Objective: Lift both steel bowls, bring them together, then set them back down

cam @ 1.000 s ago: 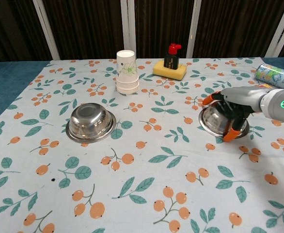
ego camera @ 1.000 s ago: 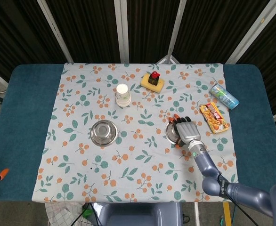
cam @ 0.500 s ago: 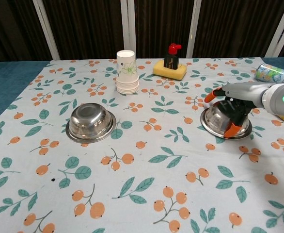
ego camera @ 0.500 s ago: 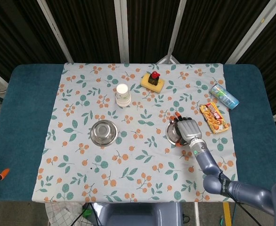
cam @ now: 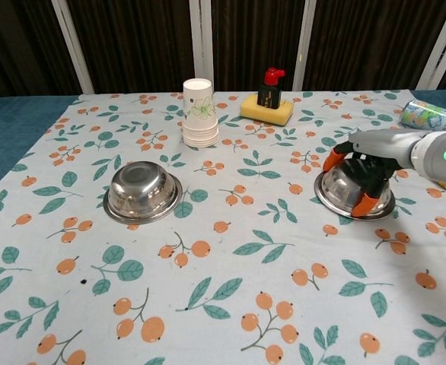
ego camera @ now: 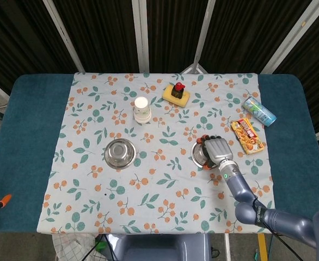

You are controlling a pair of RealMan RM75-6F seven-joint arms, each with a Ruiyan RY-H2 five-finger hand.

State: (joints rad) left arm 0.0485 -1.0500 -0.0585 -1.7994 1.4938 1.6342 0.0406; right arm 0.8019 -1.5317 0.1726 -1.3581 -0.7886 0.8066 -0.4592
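- The right hand (cam: 364,176) is curling its orange-tipped fingers (cam: 366,202) over the right shiny round steel bowl (cam: 343,194), gripping its rim at the table's 3 o'clock side.
- The left shiny round steel bowl (cam: 142,192) is sitting at 9 o'clock, untouched.

Grey metallic right hand (cam: 364,173), orange-tipped black fingers (cam: 366,202), green wrist light, blue-grey arm

Head view overhead; chest view low, frontal; both share table (ego camera: 34,136)
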